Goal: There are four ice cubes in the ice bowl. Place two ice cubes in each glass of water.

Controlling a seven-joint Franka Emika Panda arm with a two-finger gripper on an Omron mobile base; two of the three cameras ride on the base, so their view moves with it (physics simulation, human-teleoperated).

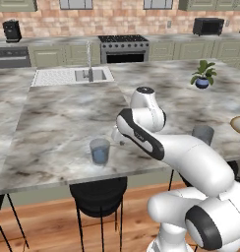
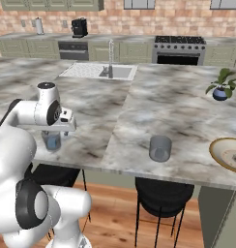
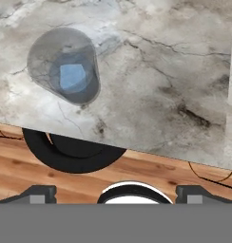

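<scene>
Hand view: I log one glass of water point(image 3: 65, 65) near the counter point(image 3: 160, 95) edge, above a black stool point(image 3: 70, 154), one pale blue ice cube point(image 3: 72, 77) inside it. My gripper point(image 3: 115, 193) stands spread wide, holding nothing. Right base view: a second glass point(image 2: 160, 147) mid-counter, contents unclear; the ice bowl point(image 2: 221, 152) at right edge, its contents unreadable.

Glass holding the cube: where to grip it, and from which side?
Probably grip the glass by its side wall, jaws level, coming in from the stool-side edge of the counter. It stands upright, a plain cylinder, near that edge with bare marble around it.
</scene>
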